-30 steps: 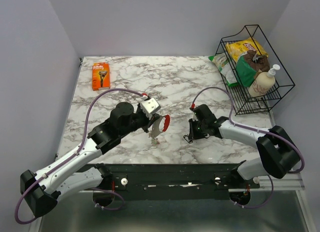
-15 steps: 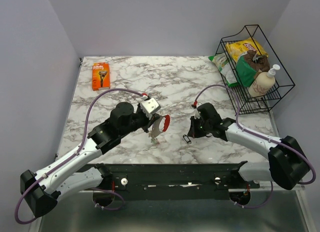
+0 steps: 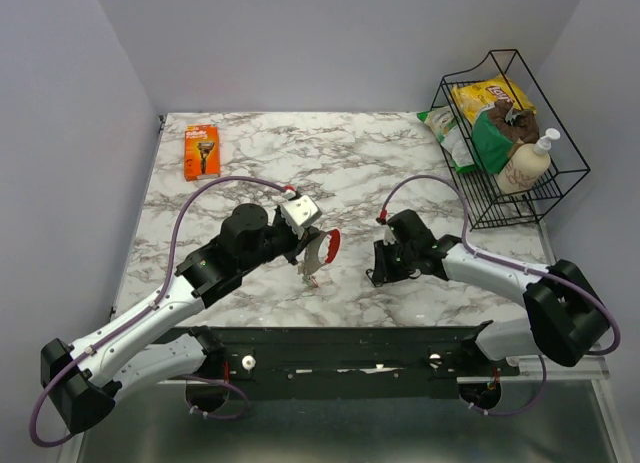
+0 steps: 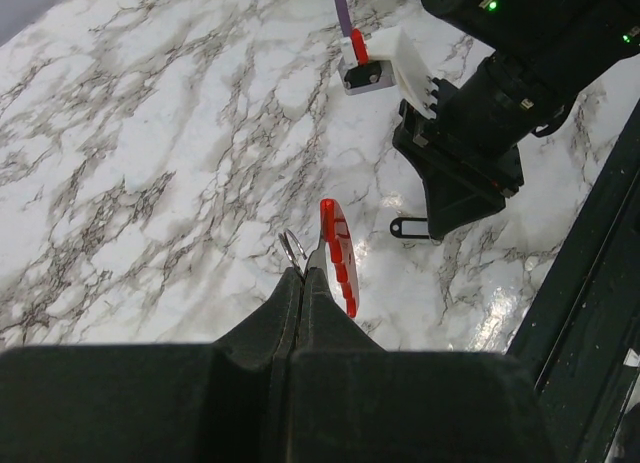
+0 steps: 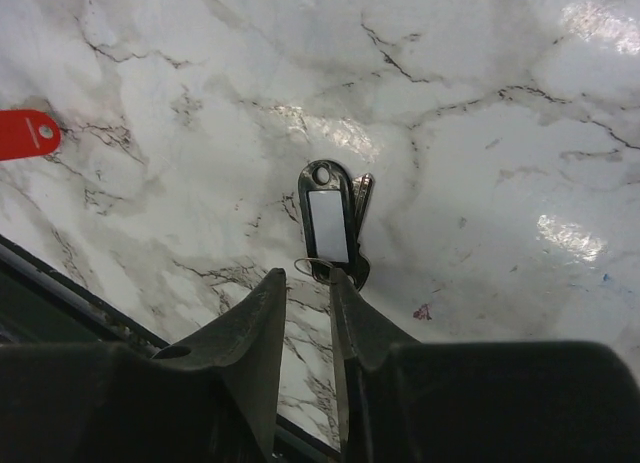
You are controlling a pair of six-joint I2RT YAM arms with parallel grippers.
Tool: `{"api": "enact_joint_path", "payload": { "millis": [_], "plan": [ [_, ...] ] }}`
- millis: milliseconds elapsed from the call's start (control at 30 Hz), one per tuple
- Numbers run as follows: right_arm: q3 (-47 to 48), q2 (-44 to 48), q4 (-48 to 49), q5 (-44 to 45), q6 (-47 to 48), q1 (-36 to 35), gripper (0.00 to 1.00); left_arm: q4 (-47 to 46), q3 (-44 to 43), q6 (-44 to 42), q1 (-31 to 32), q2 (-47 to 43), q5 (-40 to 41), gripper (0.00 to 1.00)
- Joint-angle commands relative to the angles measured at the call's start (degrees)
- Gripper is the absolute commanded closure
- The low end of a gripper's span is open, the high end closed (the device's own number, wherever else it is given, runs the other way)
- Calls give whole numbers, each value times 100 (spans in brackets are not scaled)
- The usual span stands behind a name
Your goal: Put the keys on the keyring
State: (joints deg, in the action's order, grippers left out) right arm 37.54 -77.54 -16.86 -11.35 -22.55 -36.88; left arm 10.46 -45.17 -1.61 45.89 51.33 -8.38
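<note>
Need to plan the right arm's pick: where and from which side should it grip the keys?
Probably pinch the keys' black tag across its two long edges, from straight above: it lies flat on the table, oblong and narrow, its near end by the open right gripper.

1. Mid-table, over white marble tabletop [image 3: 360, 153]: silvery keyring with red curved part [image 3: 320, 251].
2. Just right, lying on the marble: keys with small black oblong tag [image 5: 327, 223].
3. Back left: orange razor pack [image 3: 201, 150]; back right: black wire basket [image 3: 500, 208].

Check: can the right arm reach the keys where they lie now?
Probably yes. The keys lie flat on the marble just ahead of the right gripper, fingers slightly parted, nothing between. The left gripper, shut on the keyring, hangs off to one side.
</note>
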Motion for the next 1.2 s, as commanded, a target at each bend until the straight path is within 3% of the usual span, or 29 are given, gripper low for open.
{"api": "enact_joint_path", "payload": {
  "millis": [0, 300, 467, 667, 800, 1067, 1167],
  "plan": [
    [253, -261, -282, 186, -110, -205, 66, -132, -27, 73, 8, -44, -85, 100],
    [368, -569, -388, 414, -171, -319, 56, -114, -18, 55, 8, -97, -137, 100],
    [438, -780, -414, 599, -154, -372, 55, -141, -18, 55, 8, -132, -199, 100],
    [526, -1070, -406, 871, -198, -390, 66, -123, -27, 46, 17, -123, -322, 100],
    [553, -1124, -353, 916, -198, -381, 84, -123, -27, 46, 17, -132, -357, 100],
    [561, -509, -502, 889, -136, -381, 90, -123, -27, 46, 17, -123, -331, 100],
    [562, -298, -546, 898, -57, -390, 99, -149, -10, 46, 17, -115, -340, 100]
  ]
}}
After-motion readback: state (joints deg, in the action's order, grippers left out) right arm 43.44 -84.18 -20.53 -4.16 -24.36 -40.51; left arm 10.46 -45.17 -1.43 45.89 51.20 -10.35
